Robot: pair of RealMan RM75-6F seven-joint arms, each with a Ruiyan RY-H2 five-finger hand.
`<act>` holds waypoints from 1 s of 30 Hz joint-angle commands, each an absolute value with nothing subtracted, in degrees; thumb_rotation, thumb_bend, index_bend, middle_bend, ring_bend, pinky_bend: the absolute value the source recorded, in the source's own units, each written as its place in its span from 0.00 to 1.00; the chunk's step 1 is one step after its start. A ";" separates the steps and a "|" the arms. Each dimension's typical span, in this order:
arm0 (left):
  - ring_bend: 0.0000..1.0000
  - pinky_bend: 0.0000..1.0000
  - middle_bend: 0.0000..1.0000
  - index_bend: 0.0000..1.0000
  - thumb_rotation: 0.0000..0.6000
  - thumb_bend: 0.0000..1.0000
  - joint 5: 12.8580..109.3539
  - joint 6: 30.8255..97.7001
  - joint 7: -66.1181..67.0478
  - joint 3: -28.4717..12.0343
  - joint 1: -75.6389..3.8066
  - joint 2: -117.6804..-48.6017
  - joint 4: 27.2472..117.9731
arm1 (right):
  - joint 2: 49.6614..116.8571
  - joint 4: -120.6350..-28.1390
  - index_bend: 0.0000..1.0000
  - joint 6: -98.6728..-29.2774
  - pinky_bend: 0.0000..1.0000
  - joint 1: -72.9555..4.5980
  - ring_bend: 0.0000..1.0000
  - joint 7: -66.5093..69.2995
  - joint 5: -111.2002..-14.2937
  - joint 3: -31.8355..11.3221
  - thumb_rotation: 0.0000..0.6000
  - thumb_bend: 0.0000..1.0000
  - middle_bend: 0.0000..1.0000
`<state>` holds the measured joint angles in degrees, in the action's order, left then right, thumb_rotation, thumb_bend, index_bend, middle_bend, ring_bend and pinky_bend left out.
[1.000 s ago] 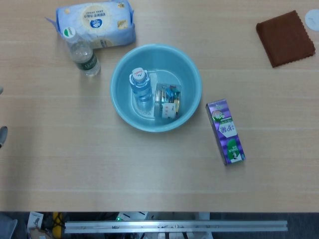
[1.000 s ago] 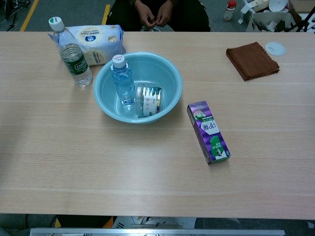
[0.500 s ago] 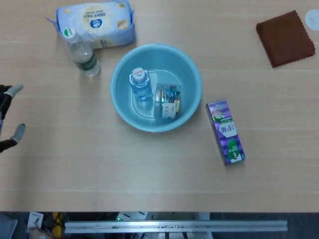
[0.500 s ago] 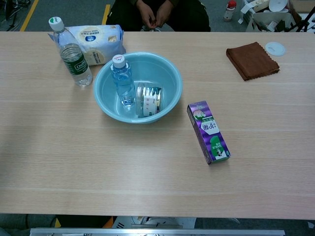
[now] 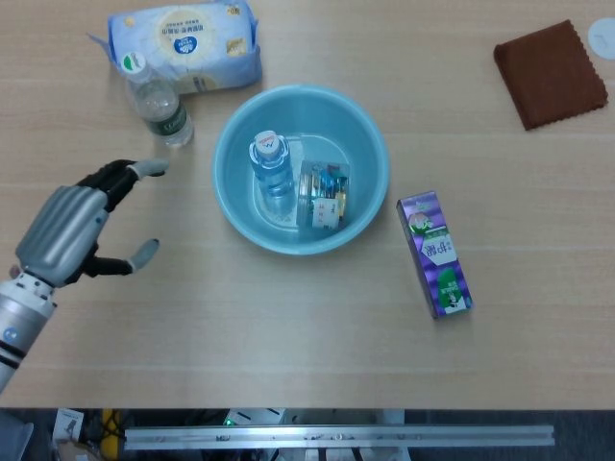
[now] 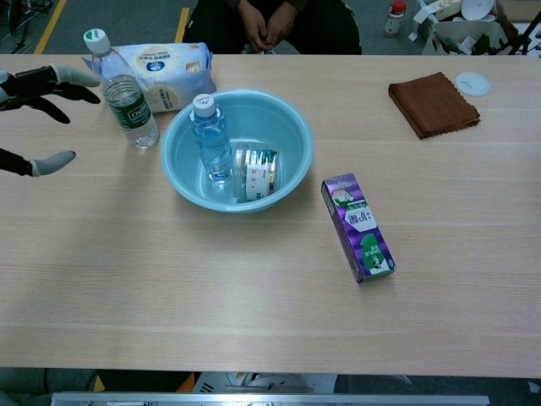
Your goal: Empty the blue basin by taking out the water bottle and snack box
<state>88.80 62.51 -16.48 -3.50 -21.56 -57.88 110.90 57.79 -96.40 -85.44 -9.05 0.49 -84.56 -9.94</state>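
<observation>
The blue basin (image 5: 368,197) (image 6: 292,178) stands at the table's middle. Inside it a clear water bottle with a white cap (image 5: 271,165) (image 6: 210,139) stands upright on the left side. Beside the bottle, on its right, lies a snack box (image 5: 321,196) (image 6: 254,173). My left hand (image 5: 79,224) (image 6: 34,108) hovers over the table left of the basin, fingers spread, holding nothing, well apart from the basin. My right hand shows in neither view.
A second water bottle with a green label (image 5: 160,106) (image 6: 123,93) stands left of the basin, close to my left hand. Behind it lies a wipes pack (image 5: 185,43) (image 6: 164,74). A purple carton (image 5: 434,254) (image 6: 357,226) lies right of the basin. A brown cloth (image 5: 551,73) (image 6: 433,103) sits at the far right.
My left hand has come in from the left edge and moved right toward the basin, now fully in the head view and entering the chest view. Nothing on the table has moved.
</observation>
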 commanded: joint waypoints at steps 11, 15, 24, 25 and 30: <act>0.16 0.26 0.11 0.00 1.00 0.32 79.74 49.49 -21.94 -8.03 -32.84 -64.25 108.39 | 57.39 -96.14 0.32 -86.26 0.40 -8.65 0.32 1.06 -84.69 -9.70 1.00 0.03 0.30; 0.16 0.27 0.09 0.00 1.00 0.31 76.36 47.61 -22.70 -9.55 -34.92 -66.44 106.58 | 57.54 -96.08 0.32 -86.17 0.40 -8.68 0.32 1.07 -84.89 -9.46 1.00 0.03 0.31; 0.10 0.27 0.06 0.00 0.99 0.31 73.75 43.07 -24.74 -11.12 -39.43 -71.29 100.46 | 57.57 -95.34 0.32 -86.56 0.40 -8.22 0.32 2.08 -85.32 -8.87 1.00 0.03 0.32; 0.10 0.27 0.06 0.00 0.98 0.31 73.38 42.69 -24.81 -11.24 -39.87 -71.93 99.68 | 57.58 -95.13 0.32 -86.59 0.40 -8.12 0.32 2.22 -85.30 -8.78 1.00 0.03 0.32; 0.09 0.27 0.06 0.00 0.95 0.31 72.16 41.49 -24.74 -11.80 -41.62 -74.37 96.65 | 57.65 -94.48 0.32 -86.52 0.40 -7.91 0.32 2.83 -84.94 -8.65 1.00 0.03 0.32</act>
